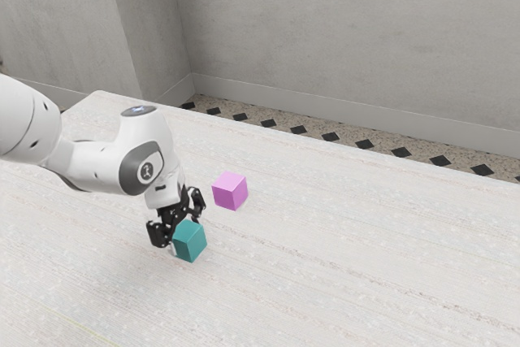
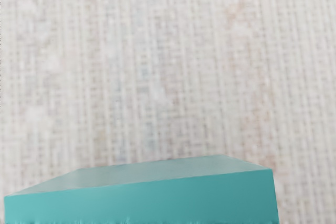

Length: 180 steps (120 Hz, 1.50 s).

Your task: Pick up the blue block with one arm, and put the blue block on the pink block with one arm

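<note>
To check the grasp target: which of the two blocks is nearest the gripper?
The blue block, right at the gripper; the pink block stands apart on the table.

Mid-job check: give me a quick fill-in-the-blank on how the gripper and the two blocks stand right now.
1. The gripper is ___ on the blue block.
2. The pink block has ___ stacked on it.
3. In the exterior view, the pink block stands to the blue block's ___.

Missing words: shut; nothing; right.
</note>
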### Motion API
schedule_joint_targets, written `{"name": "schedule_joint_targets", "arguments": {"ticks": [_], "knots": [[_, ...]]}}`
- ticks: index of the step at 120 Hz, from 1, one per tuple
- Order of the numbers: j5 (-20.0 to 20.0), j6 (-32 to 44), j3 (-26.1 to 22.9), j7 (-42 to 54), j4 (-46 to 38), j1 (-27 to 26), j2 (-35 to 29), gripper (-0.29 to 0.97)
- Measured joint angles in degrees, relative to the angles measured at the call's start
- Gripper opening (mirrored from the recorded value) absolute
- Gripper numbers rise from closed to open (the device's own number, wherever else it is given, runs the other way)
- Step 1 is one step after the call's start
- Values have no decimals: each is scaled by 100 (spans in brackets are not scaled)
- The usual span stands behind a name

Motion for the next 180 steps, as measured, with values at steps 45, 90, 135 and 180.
{"name": "schedule_joint_targets", "arguments": {"ticks": [45, 90, 135, 180], "knots": [[54, -178, -1, 19, 47, -14, -789, 33], [250, -968, 33, -14, 1865, -7, 74, 35], [249, -1409, 36, -37, 3257, -41, 1146, 35], [220, -1542, 20, -51, 3765, -61, 1557, 35]]}}
